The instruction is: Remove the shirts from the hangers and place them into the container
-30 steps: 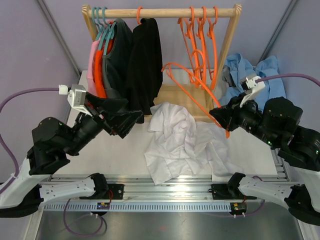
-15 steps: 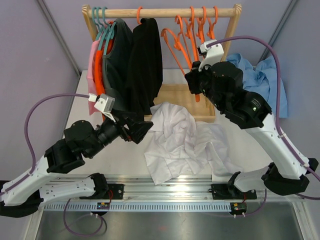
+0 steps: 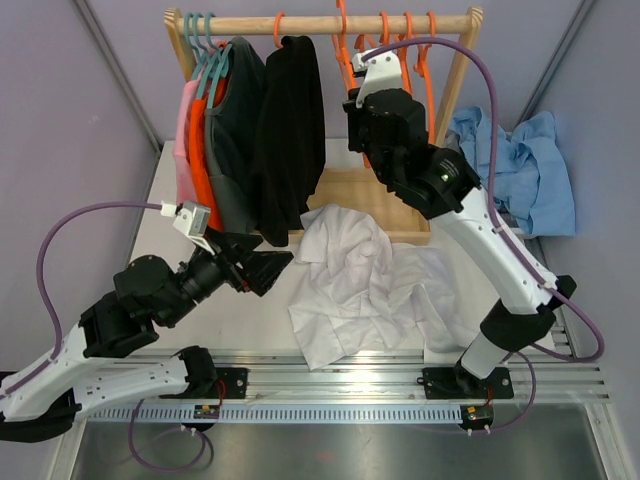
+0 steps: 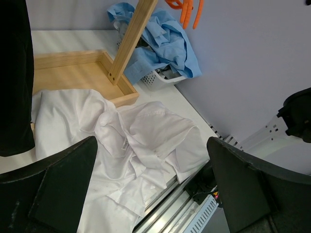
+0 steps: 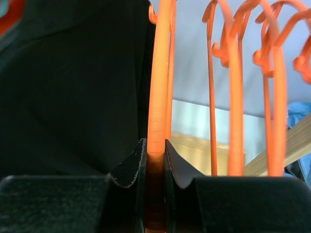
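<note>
Right gripper: fingers pinched on a thin bright orange plastic hanger, up by the round wooden rail and beside the hanging black shirt. Left gripper: fingers spread wide, held well up, just left of the crumpled white collared shirt on the table. Light blue shirts are heaped over the white slotted container, far right.

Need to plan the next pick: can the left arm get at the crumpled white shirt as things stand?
Probably yes: the left gripper is open, empty and facing the white shirt, with nothing visible between them.
</note>
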You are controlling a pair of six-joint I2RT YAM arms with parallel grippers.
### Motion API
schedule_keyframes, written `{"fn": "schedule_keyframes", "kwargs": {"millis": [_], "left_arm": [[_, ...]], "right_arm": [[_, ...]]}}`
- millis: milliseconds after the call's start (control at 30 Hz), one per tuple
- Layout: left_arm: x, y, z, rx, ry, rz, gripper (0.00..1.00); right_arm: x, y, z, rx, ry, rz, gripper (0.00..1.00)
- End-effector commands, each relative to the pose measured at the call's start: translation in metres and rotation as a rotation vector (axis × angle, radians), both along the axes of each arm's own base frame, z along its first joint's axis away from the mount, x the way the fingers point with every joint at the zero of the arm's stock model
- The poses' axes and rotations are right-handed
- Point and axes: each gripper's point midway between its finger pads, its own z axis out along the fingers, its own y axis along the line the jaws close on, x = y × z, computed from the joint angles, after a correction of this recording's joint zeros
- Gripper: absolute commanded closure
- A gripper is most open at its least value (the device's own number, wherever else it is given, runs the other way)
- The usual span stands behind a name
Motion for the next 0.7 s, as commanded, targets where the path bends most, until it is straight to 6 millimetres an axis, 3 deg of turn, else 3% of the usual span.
{"fn": "schedule_keyframes", "kwargs": {"millis": [0,200,367,400,500,567,633,667], "left_arm": [[0.001,0.006,0.012,-0.062,-0.009,0.025,0.01],[-0.001,0.013,0.012,-0.07,-0.01,0.034,0.01],[0.0,0.016,0.016,-0.066,-0.019,0.046,0.01],[0.001,0.015,0.016,-0.058,-0.021,0.048,0.01],[0.003,0.016,0.018,-0.05,-0.03,0.054,0.01],[0.004,0.015,0.018,-0.043,-0.031,0.06,0.01],[0.007,0.013,0.017,-0.031,-0.031,0.068,0.01],[0.007,0.014,0.016,-0.025,-0.031,0.071,0.01]], "right_arm": [[0.019,-0.013,0.014,0.021,-0.048,-0.098,1.0],[0.03,-0.033,-0.004,0.074,0.002,-0.183,1.0],[0.018,-0.047,-0.014,0.095,0.026,-0.199,1.0],[0.015,-0.047,-0.015,0.1,0.031,-0.187,0.9],[-0.001,-0.046,-0.012,0.11,0.038,-0.105,0.39],[-0.022,-0.037,-0.005,0.127,0.041,0.03,0.24],[-0.049,-0.038,0.009,0.172,0.022,0.135,0.01],[-0.063,-0.033,0.012,0.185,0.023,0.208,0.0]]}}
